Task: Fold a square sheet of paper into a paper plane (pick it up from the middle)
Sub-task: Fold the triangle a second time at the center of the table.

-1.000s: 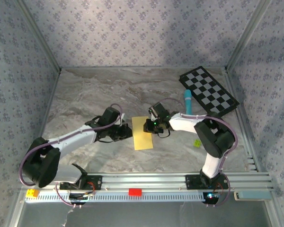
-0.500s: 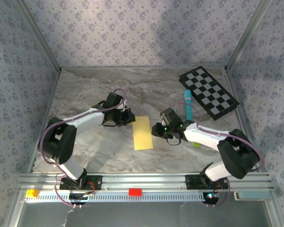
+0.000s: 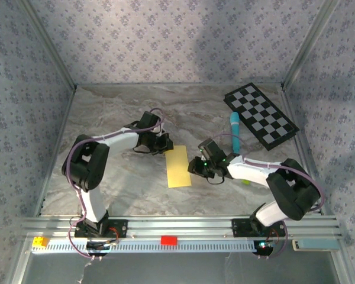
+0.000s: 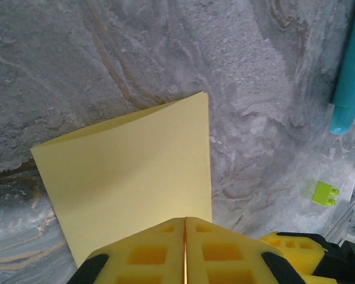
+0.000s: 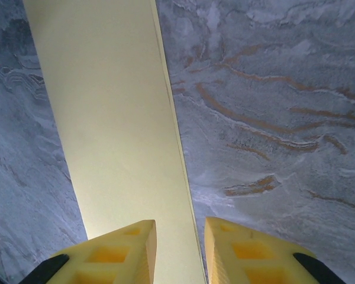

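Seeing the square sheet of paper (image 3: 178,167) lying flat mid-table, already doubled into a long rectangle. Not yet looking like a dart, so judging the task early on, w/ the corner folds to come. Reading its long axis as running near-to-far in the top view, btwn the two arms.

Showing the left gripper (image 4: 184,222) w/ pads pressed together and nothing clamped. Pointing along the sheet from its far-left corner, tips over the paper in the left wrist view. Not managing to tell whether touching or just above.

Showing the right gripper (image 5: 178,223) w/ fingers a little apart, nothing btwn them but air. Straddling the sheet's right long edge in the right wrist view, one finger over paper, the other over the bare marble table (image 3: 106,112). Sitting just beside that edge abt mid-length in the top view.

Judging the right arm the better placed for a pinch: approaching square to the long axis, w/ the layered edge lining up in the gap. Needing to get one finger under thin paper lying flat, so risking a push instead of a lift. Possibly using the left tips as a hold-down.

Noting the light-blue marker (image 3: 234,131), checkered board (image 3: 261,112) and small yellow-green block (image 3: 247,179) off to the right, well apart from the sheet.
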